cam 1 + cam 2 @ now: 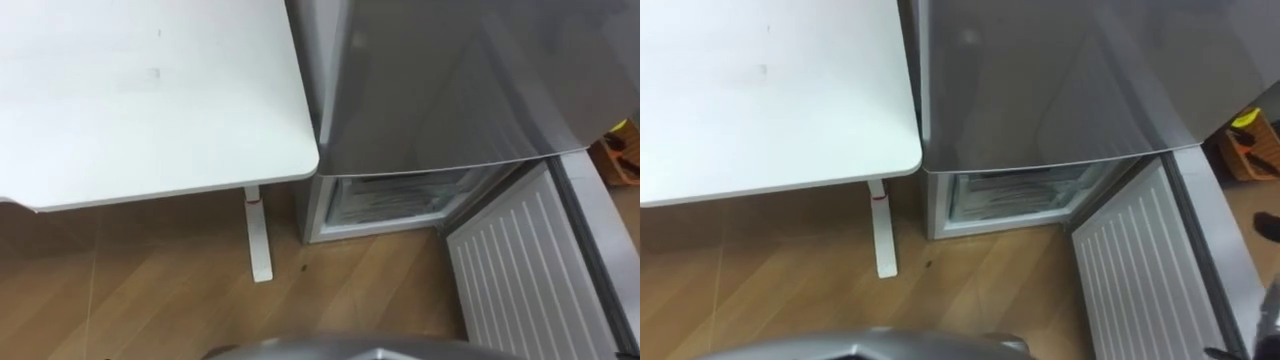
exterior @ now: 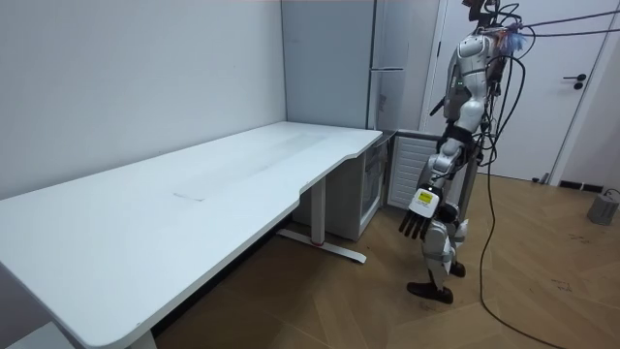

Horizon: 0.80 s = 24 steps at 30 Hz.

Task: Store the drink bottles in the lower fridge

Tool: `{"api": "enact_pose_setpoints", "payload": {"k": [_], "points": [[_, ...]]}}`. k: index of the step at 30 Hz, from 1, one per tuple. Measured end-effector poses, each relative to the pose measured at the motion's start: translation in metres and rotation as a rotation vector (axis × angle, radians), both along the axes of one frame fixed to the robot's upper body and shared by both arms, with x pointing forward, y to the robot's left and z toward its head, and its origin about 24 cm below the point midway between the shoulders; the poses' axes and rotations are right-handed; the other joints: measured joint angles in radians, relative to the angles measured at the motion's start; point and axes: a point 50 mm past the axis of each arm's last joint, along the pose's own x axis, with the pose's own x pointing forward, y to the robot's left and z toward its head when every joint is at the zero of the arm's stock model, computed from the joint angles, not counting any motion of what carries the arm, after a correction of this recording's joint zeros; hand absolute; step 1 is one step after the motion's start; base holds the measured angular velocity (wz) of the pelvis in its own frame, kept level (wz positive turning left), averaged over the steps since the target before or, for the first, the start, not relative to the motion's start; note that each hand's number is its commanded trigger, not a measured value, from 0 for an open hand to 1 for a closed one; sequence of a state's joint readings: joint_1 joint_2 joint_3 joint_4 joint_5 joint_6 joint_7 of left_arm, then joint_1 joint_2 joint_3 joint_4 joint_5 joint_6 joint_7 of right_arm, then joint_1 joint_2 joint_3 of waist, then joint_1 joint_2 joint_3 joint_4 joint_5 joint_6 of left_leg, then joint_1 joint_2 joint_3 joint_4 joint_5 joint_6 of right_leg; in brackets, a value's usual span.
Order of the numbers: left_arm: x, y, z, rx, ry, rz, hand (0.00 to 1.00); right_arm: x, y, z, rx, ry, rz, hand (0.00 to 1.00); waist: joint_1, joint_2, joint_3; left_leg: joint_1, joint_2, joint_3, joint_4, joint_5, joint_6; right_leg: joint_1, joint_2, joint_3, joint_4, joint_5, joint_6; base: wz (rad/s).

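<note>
The robot is standing before the fridge's open lower compartment (image 1: 400, 200), beside the white counter (image 1: 150, 90). Its left hand (image 2: 417, 221) is hanging loose-fingered, holding nothing. I cannot tell where the drinks are. They would likely be stiff, slick and weighty, so best wrapped mid-body.

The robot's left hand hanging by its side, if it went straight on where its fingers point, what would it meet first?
The left hand hangs with open fingers pointing down, so it would probably meet the wooden floor first. Nothing shows in between, though depth is unclear.
</note>
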State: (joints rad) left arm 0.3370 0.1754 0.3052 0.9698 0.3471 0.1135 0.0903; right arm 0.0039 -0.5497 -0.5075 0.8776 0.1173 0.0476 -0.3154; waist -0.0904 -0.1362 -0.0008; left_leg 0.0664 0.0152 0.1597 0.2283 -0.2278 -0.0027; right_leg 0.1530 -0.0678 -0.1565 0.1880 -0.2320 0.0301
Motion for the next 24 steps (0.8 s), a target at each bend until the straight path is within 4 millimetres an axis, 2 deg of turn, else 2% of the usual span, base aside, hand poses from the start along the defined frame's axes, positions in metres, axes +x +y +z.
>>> {"api": "enact_pose_setpoints", "payload": {"k": [2, 4, 9, 12, 15, 20, 24], "points": [[-0.002, 0.005, 0.002, 0.002, 0.009, 0.014, 0.0, -0.006, -0.01, -0.001, 0.042, 0.044, -0.042, 0.0, 0.002, -0.008, -0.0002, 0.005, -0.001, -0.004, 0.0, 0.0, 0.0, 0.003, 0.0, -0.005, -0.001, 0.0, 0.0, 0.05], [-0.008, 0.014, 0.005, 0.014, 0.019, 0.035, 0.0, -0.016, -0.015, -0.006, 0.101, 0.074, -0.093, 0.0, 0.007, -0.023, -0.0046, 0.012, 0.002, -0.009, -0.006, 0.0, -0.001, 0.007, 0.002, -0.008, 0.0, 0.0, 0.0, 0.0], [-0.012, 0.023, 0.009, 0.014, 0.02, 0.082, 0.0, -0.041, -0.032, -0.001, 0.2, 0.097, -0.195, 0.0, 0.005, -0.035, -0.0057, -0.011, 0.003, -0.023, 0.019, -0.009, -0.001, 0.003, 0.005, -0.014, 0.0, 0.001, -0.002, 0.06], [-0.013, 0.026, 0.011, 0.018, 0.029, 0.093, 0.0, -0.044, -0.035, 0.001, 0.263, 0.086, -0.23, 0.0, -0.001, -0.043, -0.006, -0.024, 0.007, -0.026, 0.032, -0.011, -0.001, -0.002, 0.009, -0.017, 0.0, 0.004, -0.006, 0.02], [-0.014, 0.028, 0.011, 0.02, 0.043, 0.101, 0.0, -0.045, -0.034, -0.001, 0.313, 0.078, -0.228, 0.0, -0.017, -0.049, -0.0108, -0.037, 0.009, -0.035, 0.049, -0.015, -0.003, -0.003, 0.01, -0.032, 0.0, 0.006, -0.007, 0.08], [-0.015, 0.031, 0.013, 0.028, 0.056, 0.107, 0.0, -0.048, -0.031, -0.005, 0.379, 0.085, -0.222, 0.0, -0.019, -0.045, -0.0123, -0.044, 0.012, -0.036, 0.064, -0.017, -0.002, -0.002, 0.013, -0.034, 0.0, 0.011, -0.007, 0.02], [-0.015, 0.035, 0.014, 0.036, 0.053, 0.113, 0.0, -0.049, -0.029, -0.007, 0.414, 0.047, -0.246, 0.0, -0.009, -0.026, -0.0114, -0.032, 0.014, -0.03, 0.065, -0.018, -0.001, 0.006, 0.013, -0.032, -0.001, 0.015, -0.006, -0.05]]}}
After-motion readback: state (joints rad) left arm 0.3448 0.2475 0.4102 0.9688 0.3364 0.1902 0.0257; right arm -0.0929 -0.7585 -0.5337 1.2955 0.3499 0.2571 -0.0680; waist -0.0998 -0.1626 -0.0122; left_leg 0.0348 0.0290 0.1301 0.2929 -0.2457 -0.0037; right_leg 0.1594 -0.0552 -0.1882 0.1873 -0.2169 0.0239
